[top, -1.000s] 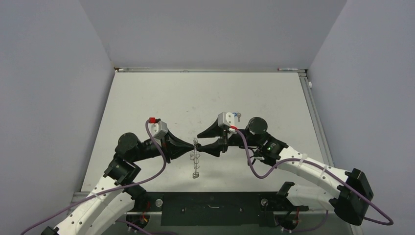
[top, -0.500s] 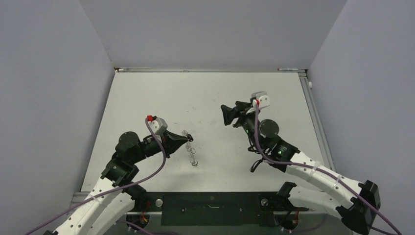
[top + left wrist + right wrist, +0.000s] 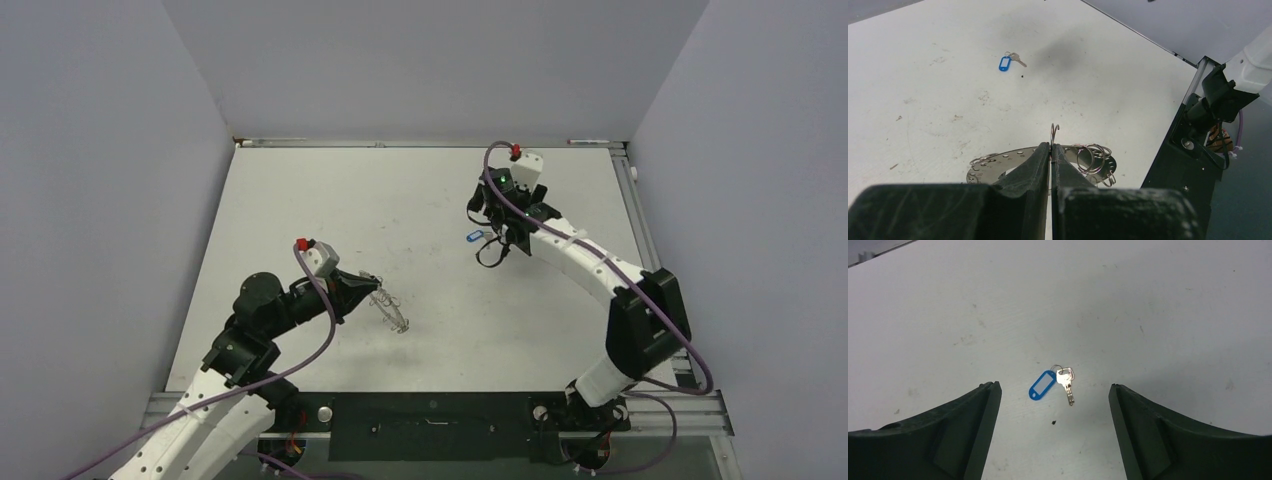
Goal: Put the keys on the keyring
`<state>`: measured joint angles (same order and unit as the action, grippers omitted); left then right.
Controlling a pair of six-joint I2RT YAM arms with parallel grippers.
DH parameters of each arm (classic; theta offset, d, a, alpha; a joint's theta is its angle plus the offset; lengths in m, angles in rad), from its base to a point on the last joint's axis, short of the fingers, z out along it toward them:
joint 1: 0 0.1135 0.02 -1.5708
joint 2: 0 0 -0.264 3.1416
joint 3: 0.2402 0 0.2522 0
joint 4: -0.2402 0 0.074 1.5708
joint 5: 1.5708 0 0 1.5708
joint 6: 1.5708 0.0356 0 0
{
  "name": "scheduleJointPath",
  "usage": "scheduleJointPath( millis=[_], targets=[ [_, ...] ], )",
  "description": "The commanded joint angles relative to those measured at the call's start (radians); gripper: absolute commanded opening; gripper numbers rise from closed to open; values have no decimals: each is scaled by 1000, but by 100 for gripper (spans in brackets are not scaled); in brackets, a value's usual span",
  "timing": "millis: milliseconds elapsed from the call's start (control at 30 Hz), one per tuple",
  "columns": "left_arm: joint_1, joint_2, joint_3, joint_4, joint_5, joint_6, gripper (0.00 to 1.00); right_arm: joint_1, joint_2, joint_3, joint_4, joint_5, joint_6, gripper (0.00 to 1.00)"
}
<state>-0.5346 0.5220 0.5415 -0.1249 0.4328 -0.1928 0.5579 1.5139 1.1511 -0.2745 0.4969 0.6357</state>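
A: Where is the keyring [image 3: 998, 164]?

B: In the left gripper [image 3: 1051, 149], whose jaws are pinched tight on one of the wire loops [image 3: 1093, 152] at the keyring's rim. The plate hangs tilted. I cannot tell whether its low edge touches the table [image 3: 300, 200].

A: And the key?

B: The blue-tagged key [image 3: 1067, 381] lies flat on the table, well apart from the keyring, beyond it and to its right. The right gripper [image 3: 1053, 386] hangs over the key, fingers spread wide and holding nothing. I can find no second key.

A: How will the key handle?

B: Light, thin, stiff and slick, I'd judge. Lying flat, the metal blade gives the fingers little to bite on. The blue tag [image 3: 1042, 385] looks thicker and less slippery, so I'd pinch across its narrow width. The key would then dangle from the small split ring [image 3: 1057, 368] and might swing.

A: And the keyring itself?

B: The plate looks rigid. Held by one thin loop, it may pivot when pushed.
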Motion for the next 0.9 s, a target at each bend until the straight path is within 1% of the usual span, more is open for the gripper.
scheduleJointPath(
  millis=[0,133,233,267,367,567,800,867],
  targets=[
    [1,-15,60,28,-23,18,0,-59,176,196,-237,-8,191,79],
    [-1,-15,58,20,-40,19,0,-97,405,419,-405,-43,214,69],
    [-5,-7,61,13,-46,24,0,-99,520,562,-502,-37,231,68],
    [-5,-6,61,11,-46,24,0,-99,545,586,-522,-37,242,68],
    [-7,-4,63,6,-51,26,0,-98,598,626,-562,-42,267,68],
    [-10,-4,64,1,-51,29,0,-99,632,630,-562,-42,318,68],
    [-10,1,66,-1,-48,27,0,-95,668,647,-546,-60,350,49],
    [-10,1,66,-1,-45,27,0,-93,679,656,-547,-62,363,47]
  ],
)
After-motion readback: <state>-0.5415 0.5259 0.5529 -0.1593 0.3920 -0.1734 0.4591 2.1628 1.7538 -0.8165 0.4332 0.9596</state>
